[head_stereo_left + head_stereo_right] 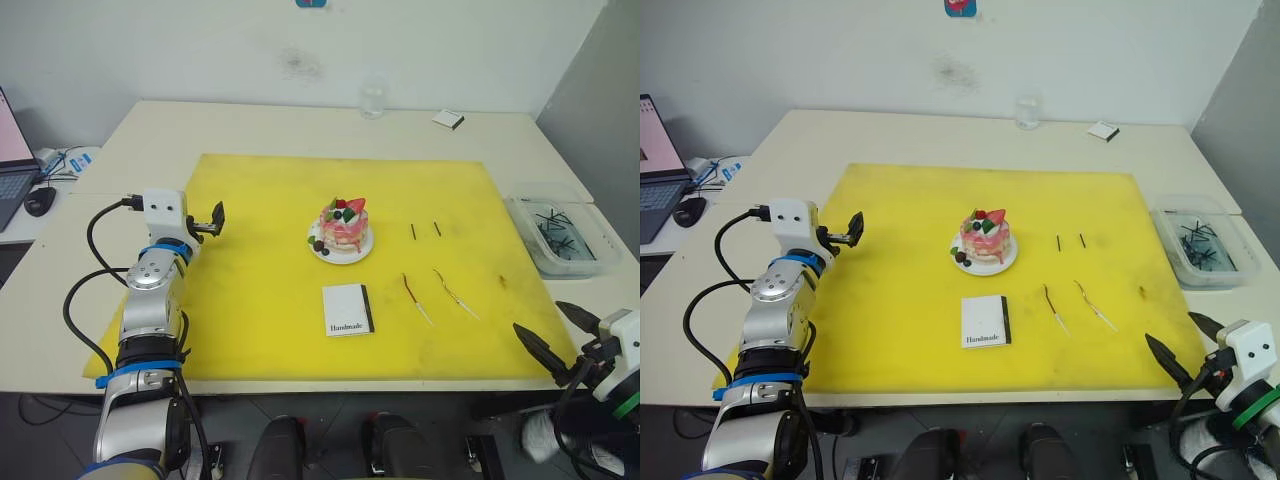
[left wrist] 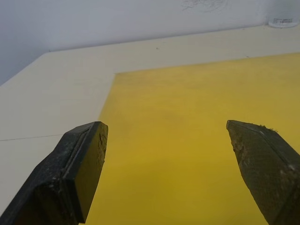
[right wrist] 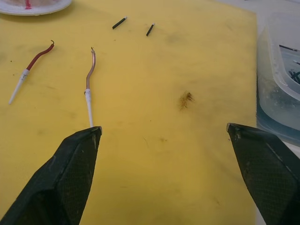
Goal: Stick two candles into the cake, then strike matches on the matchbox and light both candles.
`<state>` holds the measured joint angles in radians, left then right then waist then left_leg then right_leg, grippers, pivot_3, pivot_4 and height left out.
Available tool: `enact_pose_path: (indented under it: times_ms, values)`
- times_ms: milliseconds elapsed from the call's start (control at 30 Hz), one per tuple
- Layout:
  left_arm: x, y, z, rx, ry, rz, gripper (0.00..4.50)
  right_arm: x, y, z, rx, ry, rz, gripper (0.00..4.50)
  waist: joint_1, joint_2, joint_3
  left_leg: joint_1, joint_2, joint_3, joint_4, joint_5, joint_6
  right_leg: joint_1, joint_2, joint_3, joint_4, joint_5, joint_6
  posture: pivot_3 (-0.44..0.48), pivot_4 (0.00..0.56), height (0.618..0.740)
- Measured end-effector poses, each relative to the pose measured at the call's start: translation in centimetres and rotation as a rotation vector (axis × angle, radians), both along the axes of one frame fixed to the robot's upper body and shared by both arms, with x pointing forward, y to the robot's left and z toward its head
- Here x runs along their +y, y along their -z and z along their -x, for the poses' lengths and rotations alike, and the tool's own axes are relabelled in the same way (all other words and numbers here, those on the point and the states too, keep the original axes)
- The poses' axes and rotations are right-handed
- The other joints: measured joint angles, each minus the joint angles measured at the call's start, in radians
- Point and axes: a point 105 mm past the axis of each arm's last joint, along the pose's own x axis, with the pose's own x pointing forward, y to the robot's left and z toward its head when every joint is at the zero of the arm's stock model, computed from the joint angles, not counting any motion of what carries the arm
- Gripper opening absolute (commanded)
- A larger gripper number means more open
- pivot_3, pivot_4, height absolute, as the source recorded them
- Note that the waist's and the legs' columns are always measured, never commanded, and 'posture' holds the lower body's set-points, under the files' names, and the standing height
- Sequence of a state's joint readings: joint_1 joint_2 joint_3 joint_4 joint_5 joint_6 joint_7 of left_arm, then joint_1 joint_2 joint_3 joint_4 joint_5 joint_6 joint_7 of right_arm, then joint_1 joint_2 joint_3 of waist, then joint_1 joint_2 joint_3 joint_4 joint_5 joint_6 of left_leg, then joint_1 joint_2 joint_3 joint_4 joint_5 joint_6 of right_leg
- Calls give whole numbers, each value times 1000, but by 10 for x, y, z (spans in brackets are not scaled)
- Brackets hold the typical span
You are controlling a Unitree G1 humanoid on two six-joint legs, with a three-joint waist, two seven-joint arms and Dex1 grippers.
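The pink cake [image 1: 343, 228] with cream and berries sits on its white plate at the middle of the yellow mat [image 1: 260, 300]. Right of it lie two short dark matches [image 1: 413, 231] [image 1: 437, 228]. In front of them lie the red candle [image 1: 415, 298] and the tan candle [image 1: 455, 294]. The white "Handmade" matchbox [image 1: 348, 309] lies in front of the cake. My left gripper [image 1: 215, 219] hovers open and empty over the mat's left part. My right gripper [image 1: 558, 337] stands open and empty at the mat's front right corner, short of the tan candle [image 3: 89, 79].
A clear plastic tub [image 1: 555, 232] holding dark sticks stands off the mat at the right. A glass [image 1: 372, 100] and a small white box [image 1: 448, 120] sit at the table's back. A laptop [image 1: 12, 165] and mouse [image 1: 40, 200] are on a side table at the left.
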<state>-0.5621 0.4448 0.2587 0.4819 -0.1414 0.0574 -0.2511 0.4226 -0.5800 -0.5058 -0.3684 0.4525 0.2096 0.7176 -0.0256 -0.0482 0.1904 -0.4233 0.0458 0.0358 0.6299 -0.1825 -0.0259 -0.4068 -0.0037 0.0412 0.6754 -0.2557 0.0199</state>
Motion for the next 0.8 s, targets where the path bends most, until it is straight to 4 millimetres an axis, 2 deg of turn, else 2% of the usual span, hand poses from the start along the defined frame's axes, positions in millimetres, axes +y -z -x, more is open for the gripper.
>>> enact_pose_path:
  times_ms: [800]
  values:
    - [8, -3, 1, -3, -31, -19, 4500, 3, 3, 6, 20, -24, 2, 4469, 0, 0, 0, 0, 0, 0, 0, 0, 0, 0, 0, 0, 0, 0, 0, 0, 150, 740]
